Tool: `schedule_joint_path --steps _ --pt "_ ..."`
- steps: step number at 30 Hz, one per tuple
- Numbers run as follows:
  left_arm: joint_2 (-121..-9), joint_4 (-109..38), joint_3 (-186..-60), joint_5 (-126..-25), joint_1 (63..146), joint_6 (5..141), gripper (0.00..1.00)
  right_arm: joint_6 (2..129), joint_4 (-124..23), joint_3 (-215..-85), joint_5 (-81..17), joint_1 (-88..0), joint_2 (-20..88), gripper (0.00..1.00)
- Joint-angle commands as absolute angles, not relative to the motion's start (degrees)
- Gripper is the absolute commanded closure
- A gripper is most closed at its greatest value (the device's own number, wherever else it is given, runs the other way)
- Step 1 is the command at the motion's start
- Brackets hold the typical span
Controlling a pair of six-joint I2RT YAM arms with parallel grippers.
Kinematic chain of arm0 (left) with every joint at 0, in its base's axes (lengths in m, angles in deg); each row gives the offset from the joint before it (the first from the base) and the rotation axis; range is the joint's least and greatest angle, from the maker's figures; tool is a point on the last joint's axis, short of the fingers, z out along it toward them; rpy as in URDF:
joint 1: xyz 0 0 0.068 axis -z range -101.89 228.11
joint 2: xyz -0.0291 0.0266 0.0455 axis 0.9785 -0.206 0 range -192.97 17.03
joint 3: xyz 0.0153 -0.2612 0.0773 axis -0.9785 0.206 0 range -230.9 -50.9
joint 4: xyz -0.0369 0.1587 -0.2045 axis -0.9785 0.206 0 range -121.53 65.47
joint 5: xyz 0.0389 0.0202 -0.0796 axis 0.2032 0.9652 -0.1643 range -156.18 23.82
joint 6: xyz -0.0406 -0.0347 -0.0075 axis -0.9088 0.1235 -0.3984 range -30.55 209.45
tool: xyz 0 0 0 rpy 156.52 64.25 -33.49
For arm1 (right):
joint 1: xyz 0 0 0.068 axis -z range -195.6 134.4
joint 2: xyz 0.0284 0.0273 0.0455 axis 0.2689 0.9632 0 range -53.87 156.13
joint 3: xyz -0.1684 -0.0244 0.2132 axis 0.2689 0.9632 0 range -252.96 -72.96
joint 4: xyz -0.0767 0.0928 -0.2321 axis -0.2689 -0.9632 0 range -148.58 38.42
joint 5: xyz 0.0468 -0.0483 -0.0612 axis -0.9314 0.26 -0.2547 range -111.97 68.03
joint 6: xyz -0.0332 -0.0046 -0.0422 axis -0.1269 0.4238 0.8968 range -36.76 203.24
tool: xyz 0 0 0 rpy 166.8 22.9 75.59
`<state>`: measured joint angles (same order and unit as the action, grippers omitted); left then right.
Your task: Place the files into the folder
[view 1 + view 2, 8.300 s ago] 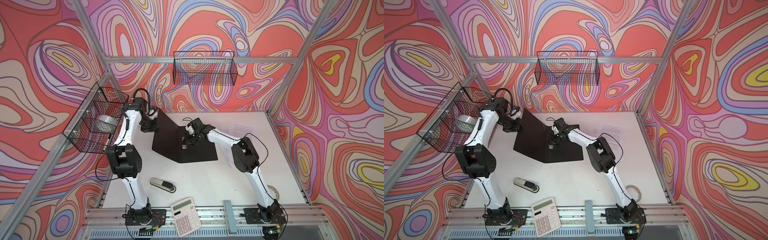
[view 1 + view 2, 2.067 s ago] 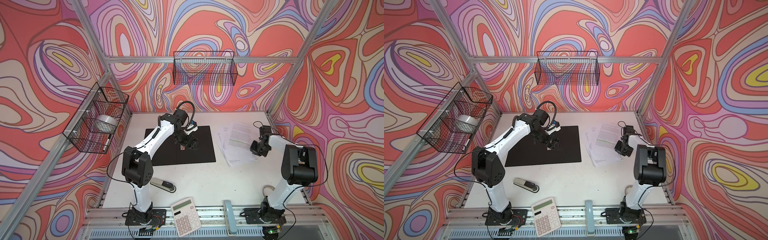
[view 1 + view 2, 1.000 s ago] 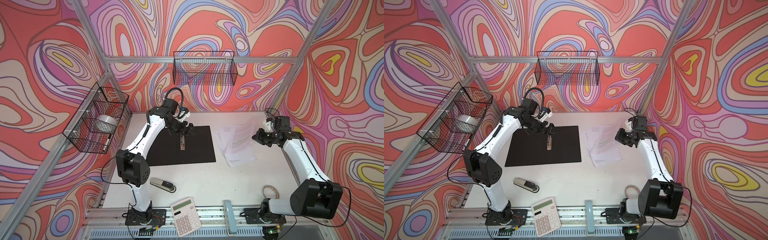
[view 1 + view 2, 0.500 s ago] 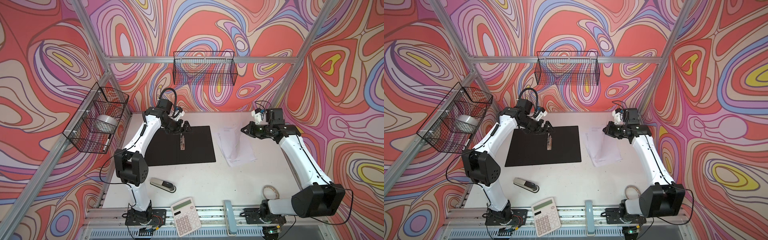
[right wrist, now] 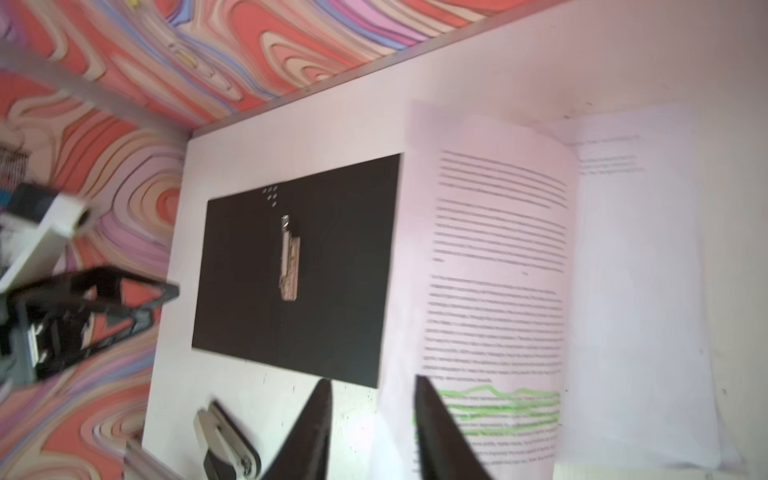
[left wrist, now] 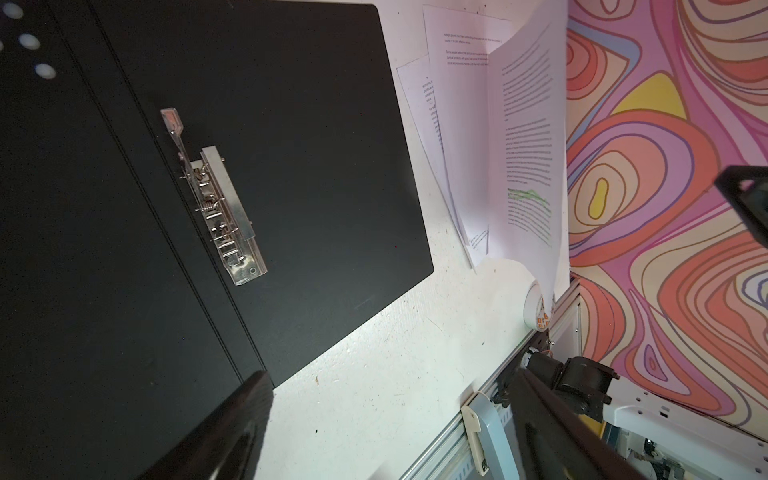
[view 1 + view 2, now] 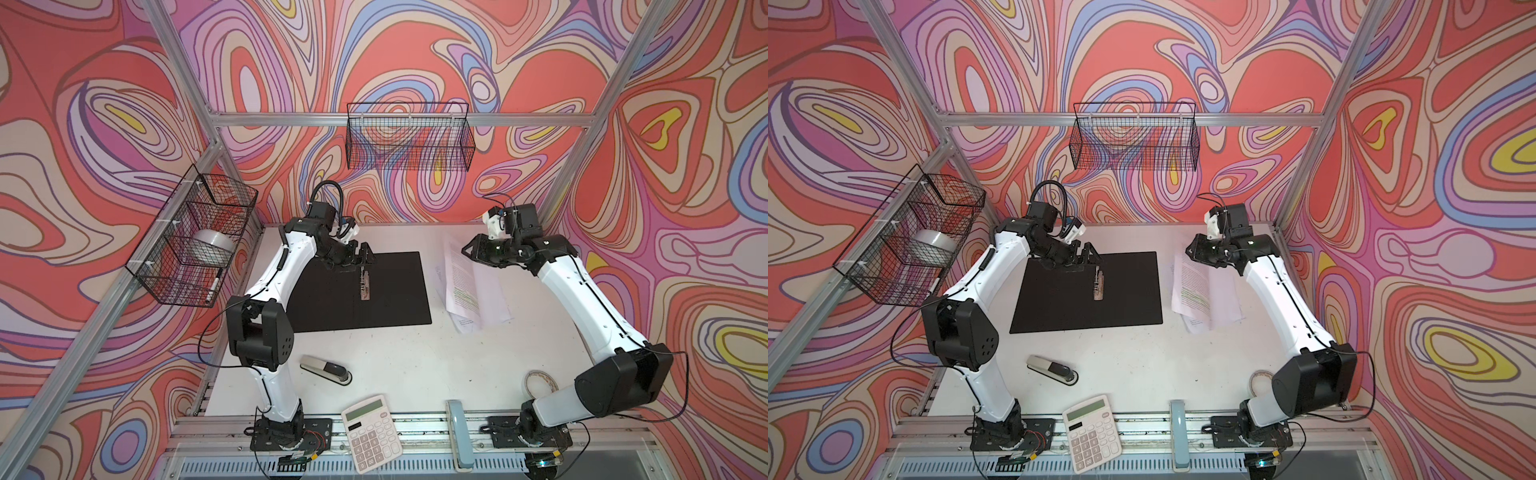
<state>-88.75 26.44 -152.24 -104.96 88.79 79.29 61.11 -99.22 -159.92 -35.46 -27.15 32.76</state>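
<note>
Since the folder [image 7: 395,299] lies open flat, clip [image 7: 365,286] up, to take the files [image 7: 461,286] just right of it, L gripper [image 7: 363,257] hovers wide at clip; R gripper [image 7: 468,252] part-open, empty.

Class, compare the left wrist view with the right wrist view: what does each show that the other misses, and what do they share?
Only the left wrist view shows the tape roll, partly hidden behind a curled sheet, and the pale blue bar on the front rail. Only the right wrist view shows the stapler on the table. Both show the folder lying open, black inside up, with its metal clip by the spine. Both also show the files beside it, not yet in the folder, one sheet marked with a green band.
</note>
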Motion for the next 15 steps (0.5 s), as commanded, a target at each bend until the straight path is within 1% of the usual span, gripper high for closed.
schedule_joint_path --steps 1,5,8,15 --pt "-88.9 25.9 -152.3 -107.5 88.7 78.7 0.10 61.0 -99.8 -156.4 -23.9 -26.9 33.2 0.48" --pt "-89.3 25.2 -152.2 -106.2 89.0 78.8 0.10 59.0 -97.0 -152.2 -27.6 -27.0 36.6 0.44" --pt "-90.6 26.7 -153.6 -104.5 89.3 80.3 0.10 57.1 -92.1 -147.6 -27.5 -26.9 38.4 0.40" --pt "-90.0 25.3 -150.8 -101.7 89.7 83.1 0.11 54.8 -91.8 -146.2 -18.9 -27.0 43.7 0.36"
